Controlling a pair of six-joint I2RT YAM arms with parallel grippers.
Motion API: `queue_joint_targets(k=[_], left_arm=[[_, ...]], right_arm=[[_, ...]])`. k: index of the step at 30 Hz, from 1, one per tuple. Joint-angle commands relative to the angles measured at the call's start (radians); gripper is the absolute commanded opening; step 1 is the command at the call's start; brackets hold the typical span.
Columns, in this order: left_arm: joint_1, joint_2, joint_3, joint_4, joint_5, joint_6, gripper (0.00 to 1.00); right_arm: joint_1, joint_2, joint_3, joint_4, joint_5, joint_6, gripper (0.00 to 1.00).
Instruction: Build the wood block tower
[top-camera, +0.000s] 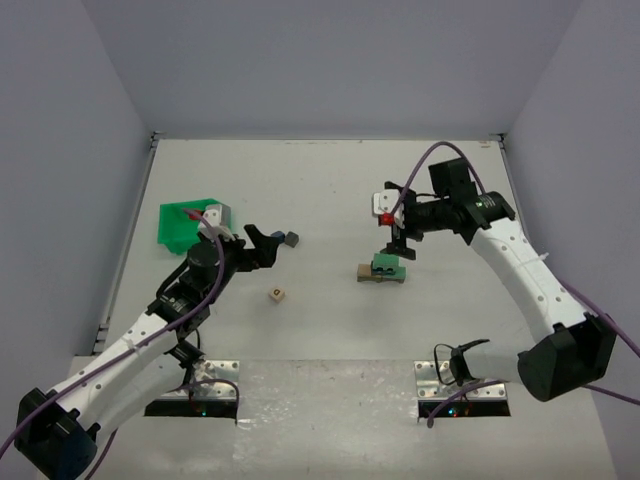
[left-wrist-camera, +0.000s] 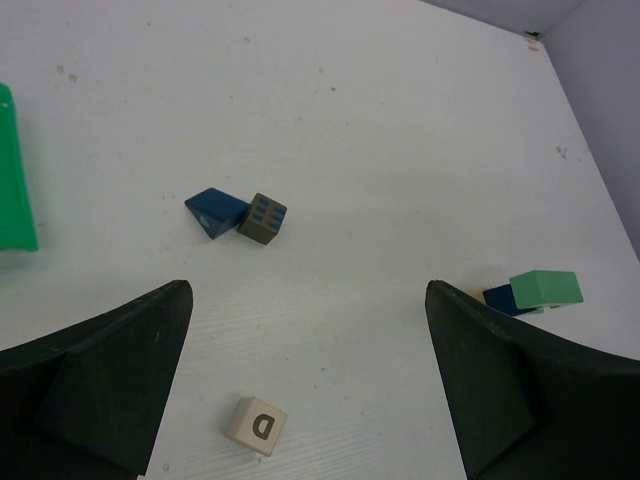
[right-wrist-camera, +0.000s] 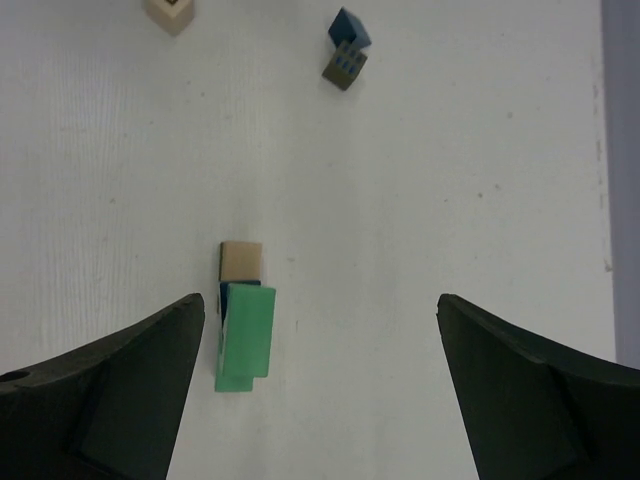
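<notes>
The wood block tower (top-camera: 383, 268) stands right of the table's middle: a tan block and a green block at the base and a green block (right-wrist-camera: 245, 325) on top, with a blue piece (right-wrist-camera: 236, 291) showing under the top one. My right gripper (top-camera: 402, 244) hovers above it, open and empty (right-wrist-camera: 320, 300), with the stack nearer its left finger. My left gripper (top-camera: 270, 247) is open and empty (left-wrist-camera: 308, 290) over the table. A pale cube marked D (left-wrist-camera: 256, 425) lies between its fingers. A blue wedge (left-wrist-camera: 215, 211) and a grey cube with blue dots (left-wrist-camera: 262, 218) lie ahead of it.
A green plastic bin (top-camera: 185, 222) sits at the left beside the left arm, and its edge shows in the left wrist view (left-wrist-camera: 14, 180). Grey walls enclose the table on three sides. The tower also shows at the right of the left wrist view (left-wrist-camera: 545, 289).
</notes>
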Motion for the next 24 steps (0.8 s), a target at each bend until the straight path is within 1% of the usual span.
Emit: queue_joint_targets(k=[1,3,4,5,6,7,9,10,12,15,19,22,24], left_arm=[[-0.004,0.019,0.056,-0.101,-0.112,-0.075,1.00],[-0.004,0.035,0.056,-0.133,-0.148,-0.106,1.00],[-0.004,0.041,0.056,-0.150,-0.170,-0.126,1.00],[-0.004,0.050,0.056,-0.157,-0.181,-0.133,1.00],[-0.004,0.056,0.058,-0.166,-0.200,-0.145,1.00],[-0.004,0.064,0.059,-0.170,-0.234,-0.165,1.00],[-0.005,0.071,0.063,-0.165,-0.253,-0.174,1.00],[-0.004,0.074,0.067,-0.163,-0.257,-0.174,1.00],[-0.004,0.079,0.076,-0.161,-0.255,-0.182,1.00],[-0.004,0.079,0.060,-0.138,-0.242,-0.195,1.00],[-0.004,0.068,0.048,-0.138,-0.243,-0.207,1.00],[-0.004,0.051,0.039,-0.137,-0.238,-0.212,1.00],[-0.004,0.047,0.036,-0.135,-0.236,-0.209,1.00]], right_arm=[[0.008,-0.046,0.054,0.266,-0.064,0.348,0.99],[0.011,-0.025,0.089,0.349,-0.011,0.608,0.99],[0.012,-0.017,0.109,0.370,0.022,0.705,0.99],[0.013,-0.010,0.111,0.407,0.089,0.859,0.99],[0.013,-0.010,0.109,0.428,0.145,0.952,0.99],[0.014,-0.016,0.079,0.450,0.211,1.113,0.99],[0.014,-0.043,0.033,0.467,0.389,1.208,0.99],[0.014,-0.056,0.013,0.455,0.449,1.246,0.99],[0.013,-0.099,-0.054,0.409,0.638,1.292,0.99],[-0.016,-0.146,-0.158,0.347,0.758,1.333,0.99],[-0.100,-0.203,-0.300,0.317,0.801,1.374,0.99],[-0.164,-0.220,-0.371,0.319,0.789,1.402,0.99],[-0.187,-0.200,-0.385,0.321,0.781,1.414,0.99]])
